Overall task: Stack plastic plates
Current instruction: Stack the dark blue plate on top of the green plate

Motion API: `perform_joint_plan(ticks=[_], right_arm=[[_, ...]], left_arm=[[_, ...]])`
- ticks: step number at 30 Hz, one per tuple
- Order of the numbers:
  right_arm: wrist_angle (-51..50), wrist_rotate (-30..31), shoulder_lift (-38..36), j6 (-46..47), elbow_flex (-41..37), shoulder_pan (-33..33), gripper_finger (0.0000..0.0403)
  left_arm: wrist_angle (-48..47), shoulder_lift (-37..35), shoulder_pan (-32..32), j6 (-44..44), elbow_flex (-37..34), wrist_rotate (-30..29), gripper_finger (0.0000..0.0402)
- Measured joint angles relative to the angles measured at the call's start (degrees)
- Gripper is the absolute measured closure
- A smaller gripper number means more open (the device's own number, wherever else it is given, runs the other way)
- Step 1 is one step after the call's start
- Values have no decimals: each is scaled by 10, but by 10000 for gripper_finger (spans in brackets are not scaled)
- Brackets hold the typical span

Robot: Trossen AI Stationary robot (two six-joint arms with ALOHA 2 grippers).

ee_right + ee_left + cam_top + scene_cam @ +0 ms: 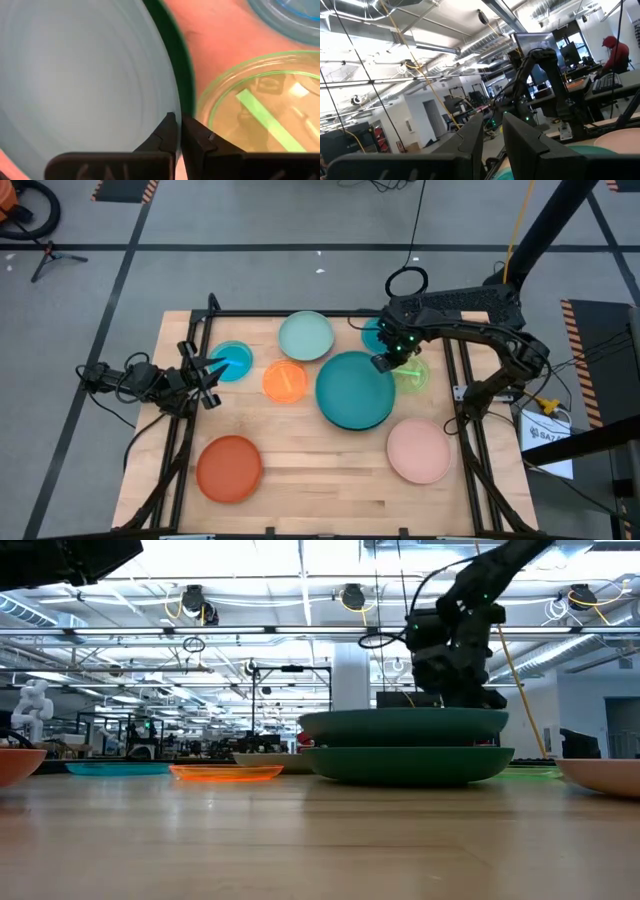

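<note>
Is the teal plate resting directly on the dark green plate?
No. The low view shows the teal plate held just over the dark green plate, not nested in it.

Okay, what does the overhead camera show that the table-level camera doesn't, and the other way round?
Only the high view shows the whole of the pale mint plate, the pink plate, and the left claw by a blue plate.

Only the low view shows that the teal plate is held over a dark green plate, plus the room behind.

Both show that teal plate, the orange plate and the right claw at the teal plate's edge.
</note>
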Motion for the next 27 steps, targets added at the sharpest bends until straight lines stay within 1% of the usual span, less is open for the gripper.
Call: perform_joint_plan(ticks=[6,16,19,27], right_arm=[[27,1,0,-1,-5,-12,391],[24,1,0,-10,-5,-11,385],[22,0,0,-2,-5,-11,370],[22,2,0,13,-5,-11,305]], left_arm=[[0,0,0,0,0,0,321],[0,0,0,0,0,0,321],[-1,0,0,0,0,0,321],[-1,0,0,0,0,-1,321]])
